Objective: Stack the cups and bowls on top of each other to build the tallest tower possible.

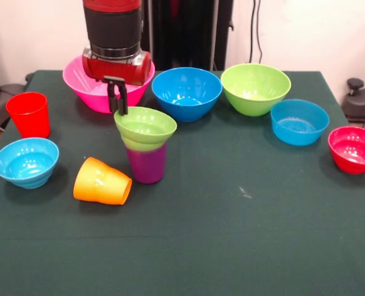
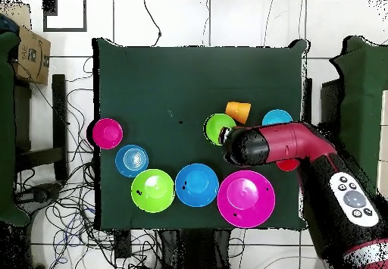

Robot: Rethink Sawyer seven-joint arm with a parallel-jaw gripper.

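A small lime green bowl (image 1: 147, 126) sits upright in the mouth of the purple cup (image 1: 147, 165) near the table's middle; it also shows in the overhead view (image 2: 217, 126). My gripper (image 1: 116, 98) comes down from above and is shut on this bowl's back-left rim, with its fingers straddling the rim. The orange cup (image 1: 101, 181) lies on its side left of the purple cup. The red cup (image 1: 28, 114) stands upright at the left. The arm's head (image 2: 254, 145) hides the gripper in the overhead view.
Along the back stand the big pink bowl (image 1: 87, 89), a mid-sized blue bowl (image 1: 187, 92) and a mid-sized lime green bowl (image 1: 255, 88). A small blue bowl (image 1: 299, 121) and a red bowl (image 1: 355, 149) sit at the right. A light blue bowl (image 1: 26, 161) sits at the left.
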